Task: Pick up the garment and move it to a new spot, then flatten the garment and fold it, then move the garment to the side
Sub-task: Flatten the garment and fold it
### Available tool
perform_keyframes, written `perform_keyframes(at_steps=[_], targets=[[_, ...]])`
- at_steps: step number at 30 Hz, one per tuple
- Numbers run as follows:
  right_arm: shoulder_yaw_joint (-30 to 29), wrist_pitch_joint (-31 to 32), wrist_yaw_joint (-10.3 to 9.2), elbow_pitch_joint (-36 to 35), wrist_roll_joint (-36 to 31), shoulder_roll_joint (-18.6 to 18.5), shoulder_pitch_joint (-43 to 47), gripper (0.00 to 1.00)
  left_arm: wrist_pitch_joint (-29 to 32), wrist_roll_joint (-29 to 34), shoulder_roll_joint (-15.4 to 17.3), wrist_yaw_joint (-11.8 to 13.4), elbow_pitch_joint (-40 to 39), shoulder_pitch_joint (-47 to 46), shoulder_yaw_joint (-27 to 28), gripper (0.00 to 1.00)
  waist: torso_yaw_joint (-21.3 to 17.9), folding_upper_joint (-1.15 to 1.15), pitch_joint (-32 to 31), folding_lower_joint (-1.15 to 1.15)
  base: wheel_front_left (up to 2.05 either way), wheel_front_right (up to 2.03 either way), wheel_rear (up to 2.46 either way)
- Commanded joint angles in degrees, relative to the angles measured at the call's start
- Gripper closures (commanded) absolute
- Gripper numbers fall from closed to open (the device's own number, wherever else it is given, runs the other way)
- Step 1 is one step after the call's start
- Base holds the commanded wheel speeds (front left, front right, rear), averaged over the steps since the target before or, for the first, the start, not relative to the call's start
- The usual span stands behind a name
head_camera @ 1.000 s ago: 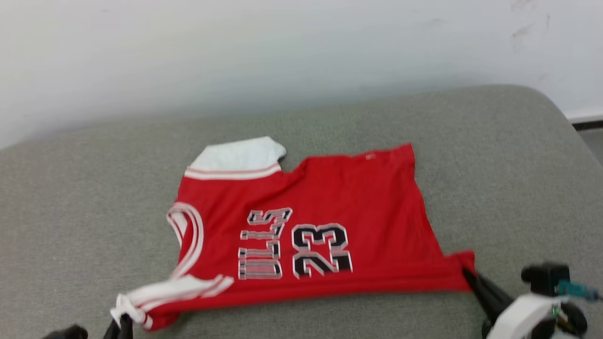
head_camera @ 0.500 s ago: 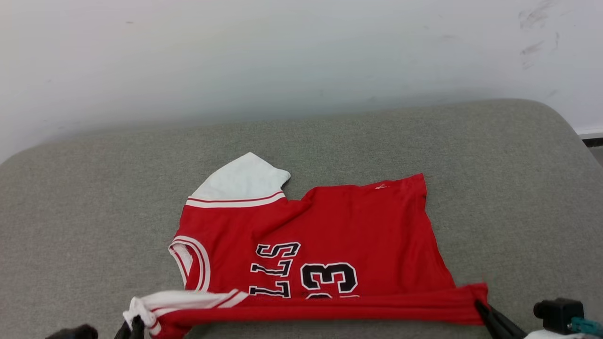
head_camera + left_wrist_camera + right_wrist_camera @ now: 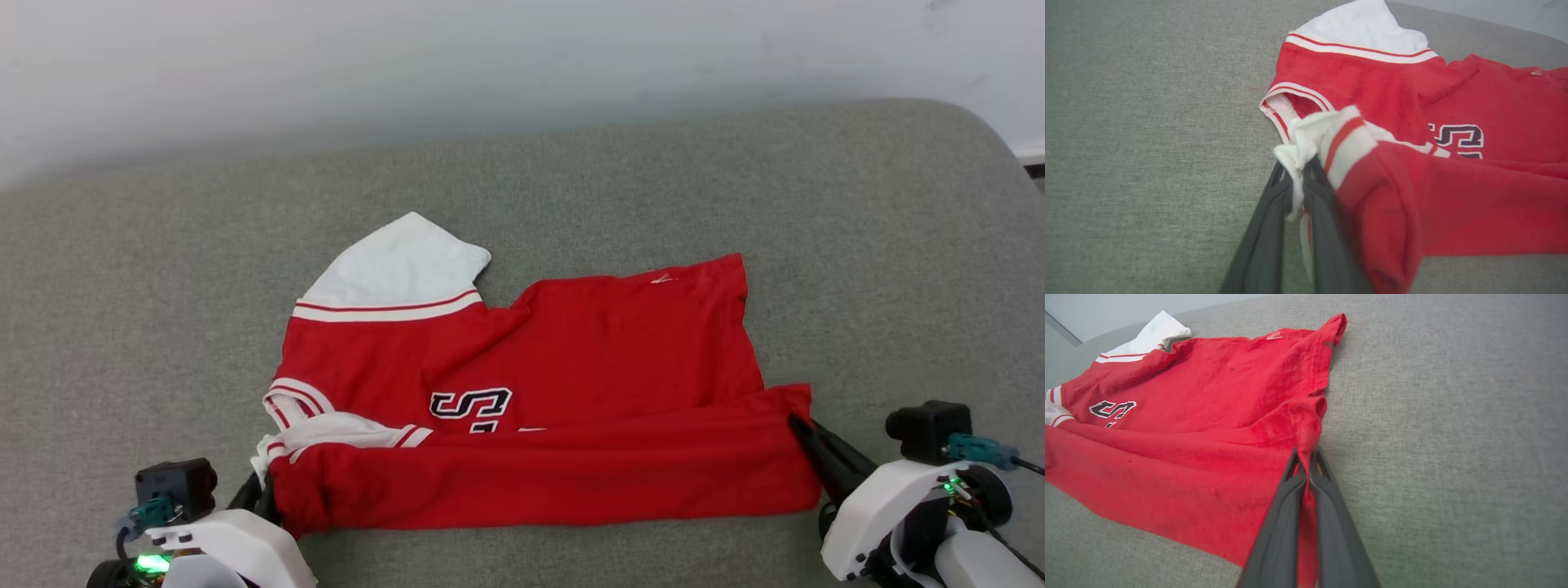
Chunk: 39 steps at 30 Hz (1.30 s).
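The garment (image 3: pixel 588 351), a red jersey with white sleeves and black lettering, lies on the grey cushion, its near edge lifted and hanging as a red band across the lower part. My left gripper (image 3: pixel 263 490) is shut on the near white sleeve; the left wrist view has the dark fingers (image 3: pixel 1267 228) pinching bunched white trim of the garment (image 3: pixel 1412 102). My right gripper (image 3: pixel 800 429) is shut on the near hem corner, and in the right wrist view its fingers (image 3: pixel 1282 522) clamp red cloth of the garment (image 3: pixel 1208 384). The lifted fold hides most of the lettering.
A grey upholstered cushion (image 3: pixel 898 269) bears everything, with bare fabric left, right and behind the jersey. A white wall (image 3: pixel 490 57) rises behind it. The cushion's rounded right edge (image 3: pixel 1008 155) drops away at the far right.
The camera has shifted. Both grippers have carried the near edge up and farther over the jersey, and the fold now covers the number and most of the letters.
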Motion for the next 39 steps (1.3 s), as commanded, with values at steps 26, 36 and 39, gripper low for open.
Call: perform_keyframes(at_steps=[26,36,39], targets=[[-3.5,-12.7,-0.07,0.3,-3.6,2.7,2.0,0.0,-4.0,-1.8,1.7,3.8,4.5,-0.9,5.2,0.0,-0.3,0.0,-3.3,-0.01,0.0,0.0,0.0],[-11.2,-8.1,-0.07,-8.7,-8.8,5.9,9.0,0.0,17.1,-7.1,6.2,1.2,-4.4,-2.8,0.9,0.0,-0.7,0.0,-5.4,-0.01,0.0,0.0,0.0],[-12.0,-6.5,-0.07,-10.8,-9.8,6.9,9.8,0.0,24.8,-8.5,8.0,1.6,-6.0,-3.0,-0.4,0.0,-1.4,0.0,-4.8,-0.01,0.0,0.0,0.0]])
